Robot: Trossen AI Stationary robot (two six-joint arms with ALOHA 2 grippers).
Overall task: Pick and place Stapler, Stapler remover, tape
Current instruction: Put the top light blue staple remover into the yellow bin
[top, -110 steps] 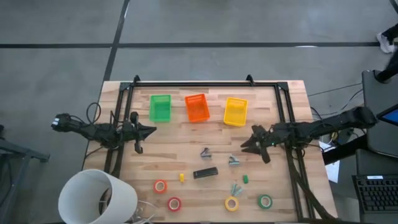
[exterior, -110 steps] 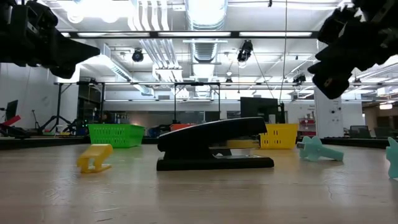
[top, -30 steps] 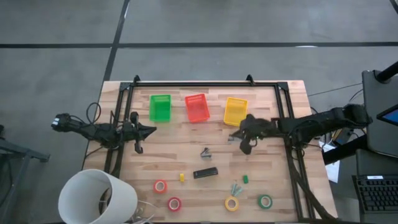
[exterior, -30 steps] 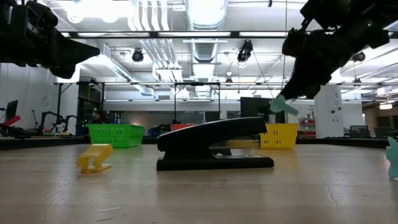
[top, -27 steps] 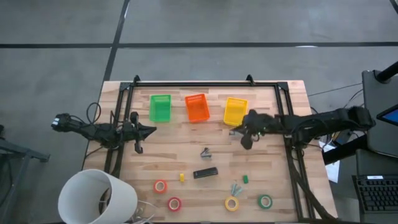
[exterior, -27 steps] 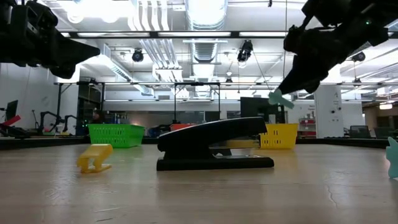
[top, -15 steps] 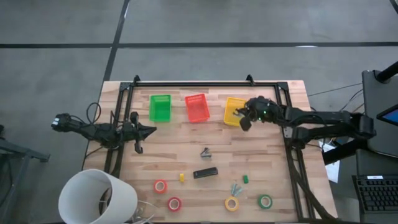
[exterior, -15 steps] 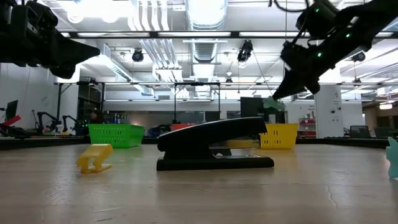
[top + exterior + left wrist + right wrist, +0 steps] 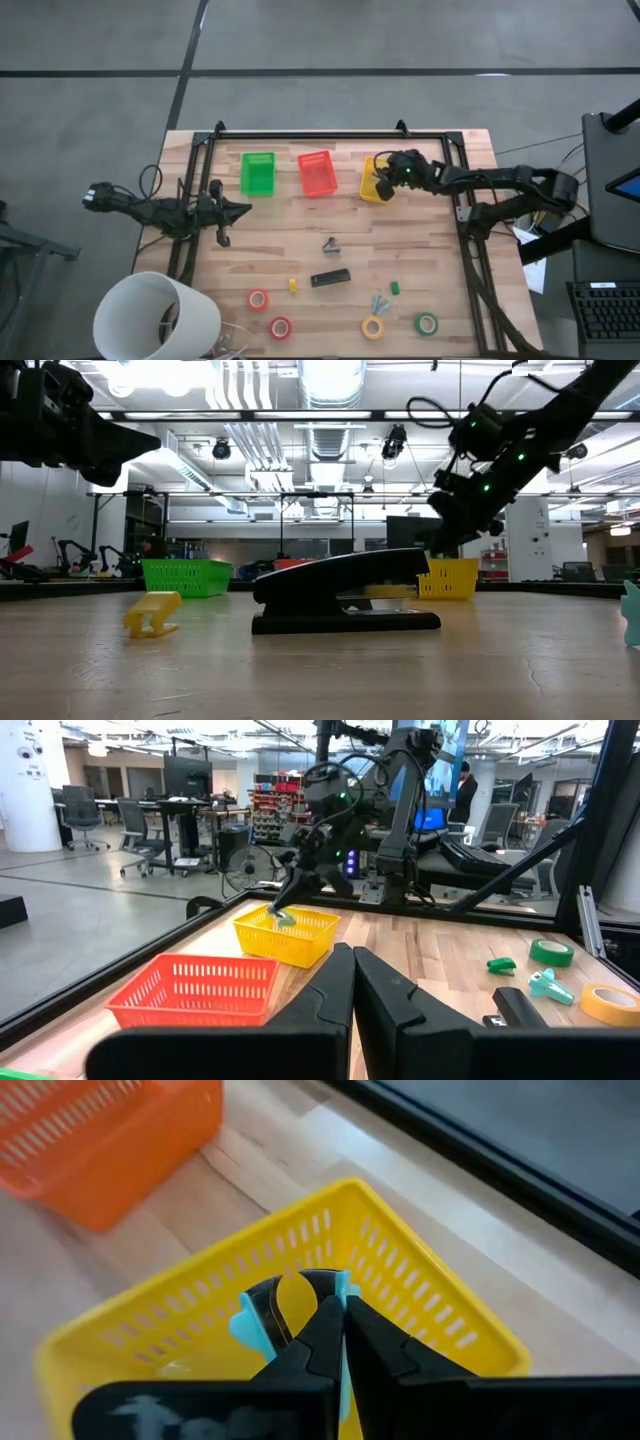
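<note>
No legible text, labels or nos. anywhere

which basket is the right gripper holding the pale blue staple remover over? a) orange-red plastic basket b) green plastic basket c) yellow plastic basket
c: the right gripper, shut on the pale blue plastic staple remover, sits directly above the yellow plastic mesh basket.

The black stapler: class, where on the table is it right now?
In the high view the stapler lies near the table's middle, toward the front, between a small yellow block and a small green block.
</note>
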